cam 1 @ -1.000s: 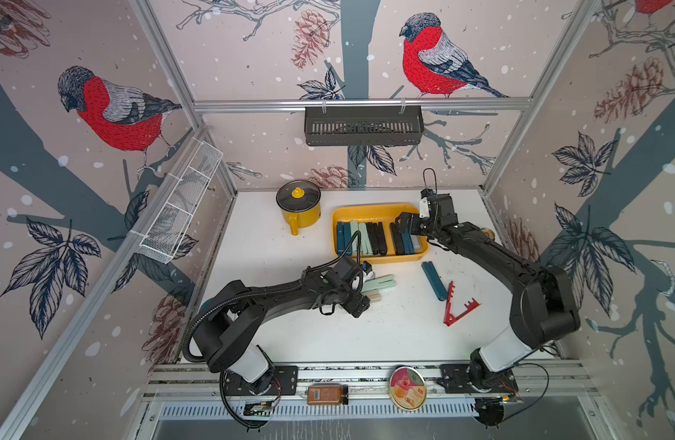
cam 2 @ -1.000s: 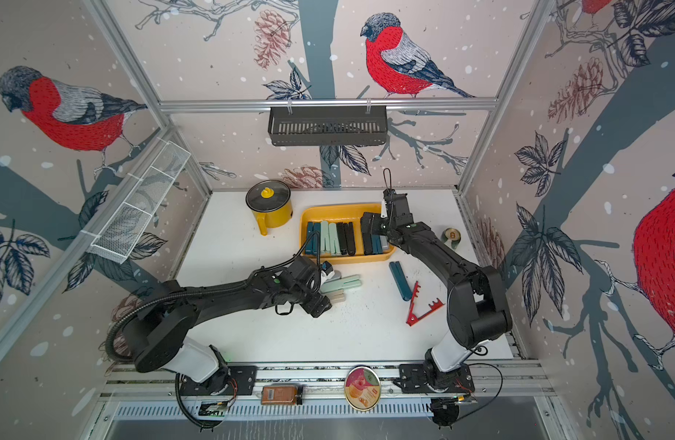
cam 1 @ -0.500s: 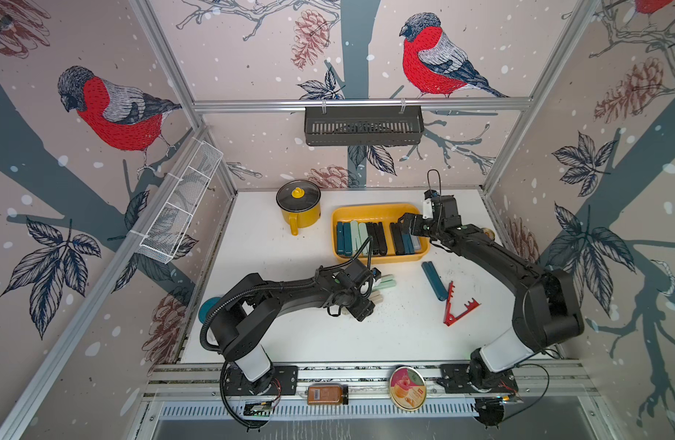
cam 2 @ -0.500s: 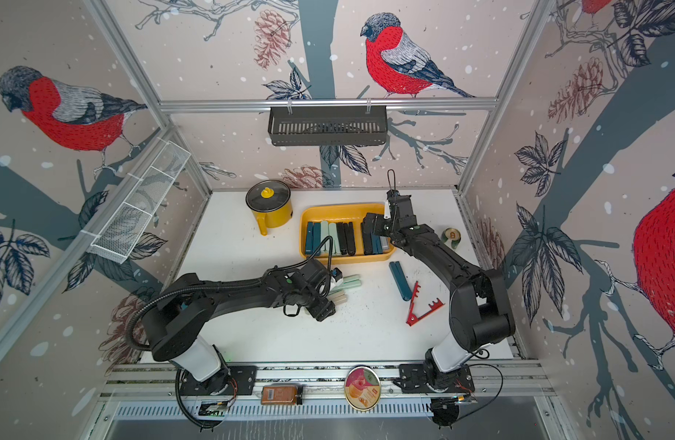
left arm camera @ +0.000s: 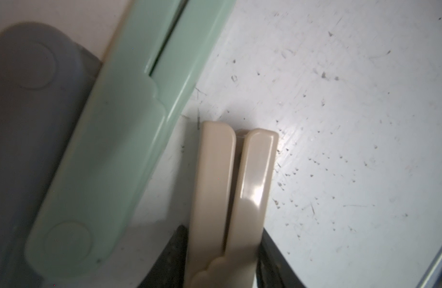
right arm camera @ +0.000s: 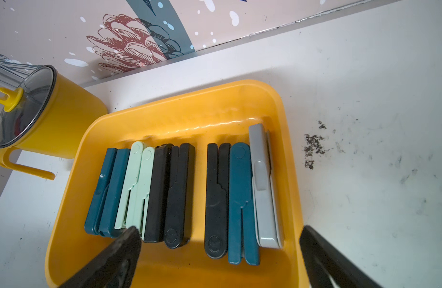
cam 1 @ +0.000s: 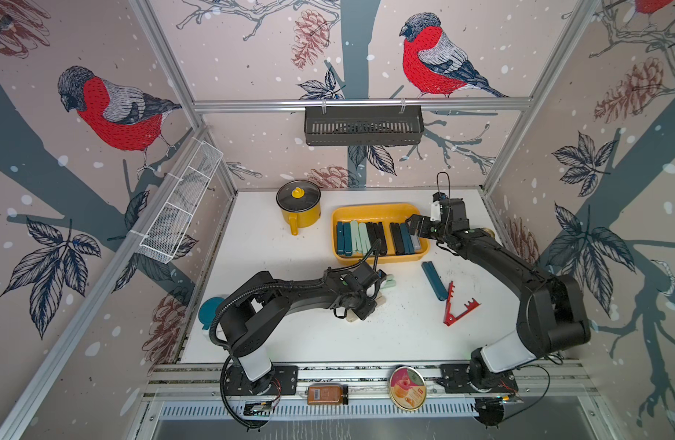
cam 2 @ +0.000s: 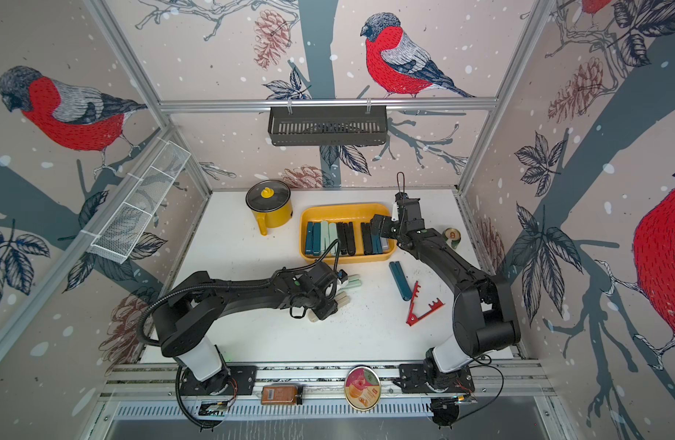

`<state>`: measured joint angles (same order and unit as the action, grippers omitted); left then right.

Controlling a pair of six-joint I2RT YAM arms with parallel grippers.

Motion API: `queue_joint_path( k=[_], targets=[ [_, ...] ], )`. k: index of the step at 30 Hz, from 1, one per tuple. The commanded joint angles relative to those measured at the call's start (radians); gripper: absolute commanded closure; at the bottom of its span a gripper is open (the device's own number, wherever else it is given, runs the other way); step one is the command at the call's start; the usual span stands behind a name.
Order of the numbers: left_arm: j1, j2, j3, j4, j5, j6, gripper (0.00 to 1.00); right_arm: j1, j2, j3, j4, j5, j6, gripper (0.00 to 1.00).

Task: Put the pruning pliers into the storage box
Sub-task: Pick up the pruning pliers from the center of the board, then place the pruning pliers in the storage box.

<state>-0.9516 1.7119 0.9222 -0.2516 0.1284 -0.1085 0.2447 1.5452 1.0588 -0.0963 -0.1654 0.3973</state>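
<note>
Left fingers (left arm camera: 180, 249) pinch the beige pliers (left arm camera: 240, 189) lying on the table (left arm camera: 339, 124) — right fingers (right arm camera: 115, 256) gape wide, empty, over the storage box (right arm camera: 190, 107).

Grey pliers (left arm camera: 27, 124) blurred, cropped at edge; beige pliers (cam 1: 352, 319) mostly under left arm (cam 1: 309, 289).

Three walls close in the cell, each papered in pale pink with red-breasted bullfinches (cam 1: 435, 64), brown pine cones (cam 1: 309, 38), grey-blue branches, dark leaves and white snow spots. Aluminium posts mark the corners, and an aluminium rail (cam 1: 252, 103) crosses the back wall (cam 1: 259, 152). A black slotted basket (cam 1: 362, 125) hangs from this rail. A white wire-mesh basket (cam 1: 179, 213) is fixed aslant on a side wall. The white tabletop (cam 1: 290, 343) is scuffed and speckled with dark marks under even, soft light.
</note>
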Motion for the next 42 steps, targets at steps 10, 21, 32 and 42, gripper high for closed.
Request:
queue_joint_path(
  k=[10,21,32,42],
  targets=[
    [-0.013,-0.06,0.025,-0.026,0.04,-0.023,0.78,-0.058,-0.026,-0.045,0.053,-0.051,0.017,0.0],
    [0.022,-0.189,0.116,-0.031,0.013,-0.048,0.82,-0.098,-0.05,-0.09,0.071,-0.063,0.017,0.0],
    [0.199,-0.068,0.408,-0.12,-0.149,-0.06,0.84,-0.119,-0.055,-0.117,0.087,-0.079,0.017,0.0],
    [0.304,0.309,0.769,-0.304,-0.198,-0.144,0.84,-0.145,-0.056,-0.127,0.095,-0.103,0.017,0.0]
  ],
)
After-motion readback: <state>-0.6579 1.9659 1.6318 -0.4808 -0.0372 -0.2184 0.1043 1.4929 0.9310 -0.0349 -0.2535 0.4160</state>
